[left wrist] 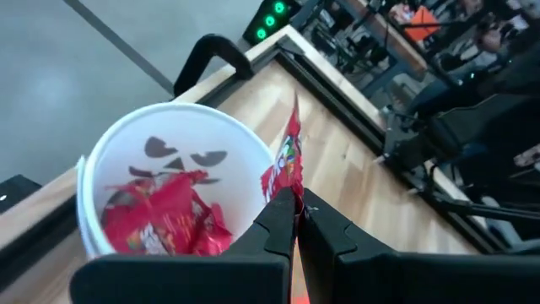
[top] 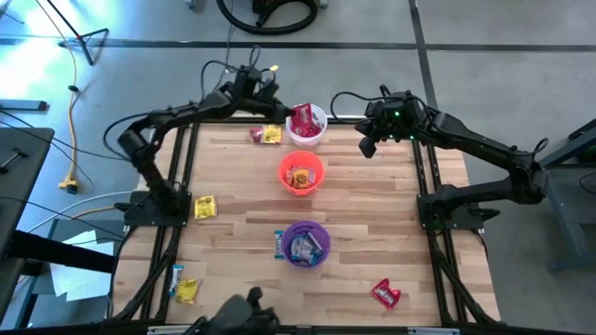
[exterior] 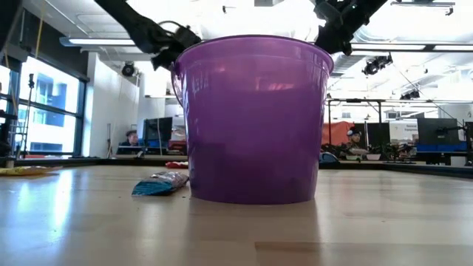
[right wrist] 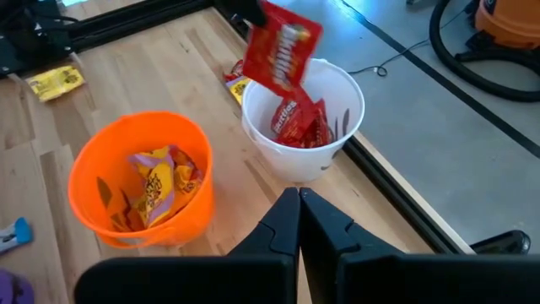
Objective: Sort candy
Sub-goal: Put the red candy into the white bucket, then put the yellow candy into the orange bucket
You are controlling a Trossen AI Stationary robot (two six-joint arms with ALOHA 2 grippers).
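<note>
The left tool point(left wrist: 297, 211), pinching a red candy point(right wrist: 283, 46), should centre over the white cup point(right wrist: 346, 101) at the bench's far edge before releasing

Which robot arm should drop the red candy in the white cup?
The left. Its gripper already pinches the red candy right above the white cup. The right gripper is shut and empty.
</note>
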